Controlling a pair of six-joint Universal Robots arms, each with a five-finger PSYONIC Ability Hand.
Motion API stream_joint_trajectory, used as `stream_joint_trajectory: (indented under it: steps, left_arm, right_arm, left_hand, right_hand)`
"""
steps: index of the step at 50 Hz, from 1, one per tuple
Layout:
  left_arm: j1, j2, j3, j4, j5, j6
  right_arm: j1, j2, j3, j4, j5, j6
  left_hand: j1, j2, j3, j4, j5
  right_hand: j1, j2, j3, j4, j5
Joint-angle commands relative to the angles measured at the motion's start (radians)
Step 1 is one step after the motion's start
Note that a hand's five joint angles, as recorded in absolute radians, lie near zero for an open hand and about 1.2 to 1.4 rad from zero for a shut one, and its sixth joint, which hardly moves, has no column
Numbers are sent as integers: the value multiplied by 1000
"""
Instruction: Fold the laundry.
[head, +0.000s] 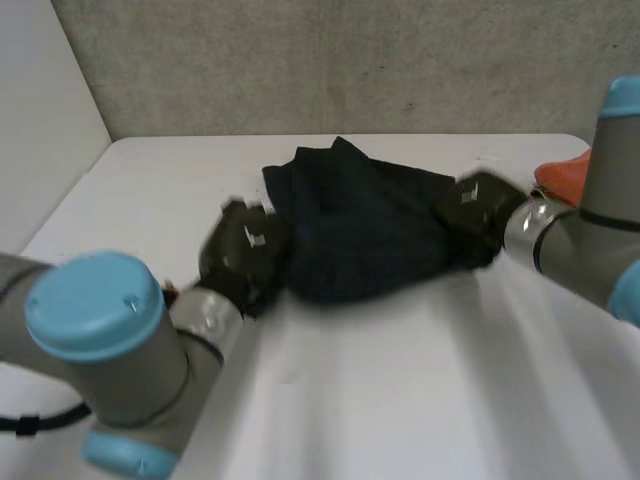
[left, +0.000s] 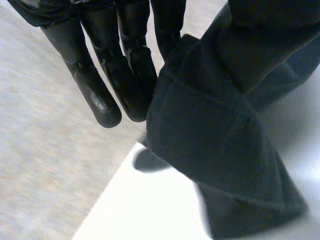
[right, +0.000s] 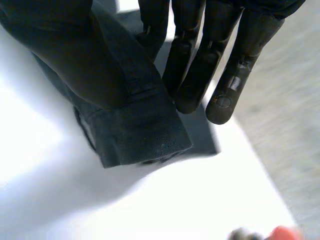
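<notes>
Grey wall (head: 330, 60) behind, white table (head: 400, 390) under my arms. Dark garment (head: 360, 235) bunched mid-table, spanning gap between my 2 hands, edges raised off surface. My left hand (head: 245, 250) at garment's near-side edge: straight fingers (left: 100, 95) against hem, cloth pinched against thumb, so it hangs free below palm. My right hand (head: 480, 205) at opposite edge, same pinch on folded hem. I judge the 2-sided hold is for lifting and spreading cloth before folding. Small orange thing (head: 565, 175) just beyond my right wrist, clear of cloth.
</notes>
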Motion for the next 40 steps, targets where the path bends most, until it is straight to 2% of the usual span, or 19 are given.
stream_joint_trajectory:
  steps: [1,6,11,14,19,21,24,31,40]
  left_arm:
    - [-67,-31,-81,-58,-10,-2]
    - [-67,-56,-74,-59,-41,-6]
    - [-62,-54,-71,-59,-44,-6]
    - [-56,-53,-71,-59,-44,-6]
    - [-49,-54,-68,-56,-43,-9]
    - [-41,-56,-66,-56,-43,-15]
    - [-36,-57,-66,-56,-43,-29]
    - [-7,-53,-64,-58,-40,-95]
    - [10,-50,-55,-61,-38,-146]
  right_arm:
    - [0,55,88,138,0,-86]
    - [5,82,84,101,-5,-14]
    - [-3,85,93,-8,-12,178]
    - [-3,104,96,-45,-5,230]
    - [-12,132,102,-114,17,279]
    - [-27,119,119,-138,35,281]
    - [-39,83,156,-161,38,282]
    - [-108,-149,319,-183,26,342]
    - [-168,-253,540,-198,-29,431]
  left_hand:
    - [263,203,204,194,238]
    - [263,203,204,194,238]
    - [246,186,187,177,221]
    - [231,171,173,162,206]
    - [213,153,155,144,188]
    - [210,151,152,141,185]
    - [210,151,152,141,185]
    - [210,151,152,141,185]
    - [213,153,155,144,188]
  right_hand:
    - [405,214,219,203,233]
    - [405,214,219,203,233]
    - [401,209,214,198,228]
    - [169,-22,-17,-33,-3]
    - [-470,-661,-657,-672,-643]
    - [-542,-733,-728,-744,-714]
    - [-560,-751,-746,-762,-732]
    - [-522,-713,-708,-724,-694]
    - [-512,-704,-699,-715,-685]
